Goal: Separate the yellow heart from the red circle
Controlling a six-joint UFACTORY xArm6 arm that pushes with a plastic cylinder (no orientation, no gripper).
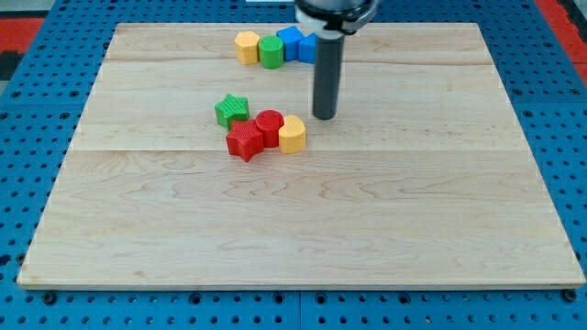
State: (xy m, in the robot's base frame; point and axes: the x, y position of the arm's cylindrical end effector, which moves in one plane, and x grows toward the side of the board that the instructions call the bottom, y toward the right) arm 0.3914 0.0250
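The yellow heart [292, 134] lies near the board's middle, touching the right side of the red circle [269, 126]. A red star [244, 141] touches the red circle at its lower left. A green star [232, 110] sits just above and left of them. My tip [325, 116] rests on the board a little above and to the right of the yellow heart, apart from it by a small gap.
Along the view's top a row of blocks stands: a yellow hexagon [247, 46], a green cylinder [271, 52], and two blue blocks [292, 42] partly hidden behind the rod. The wooden board [303, 229] lies on a blue pegboard.
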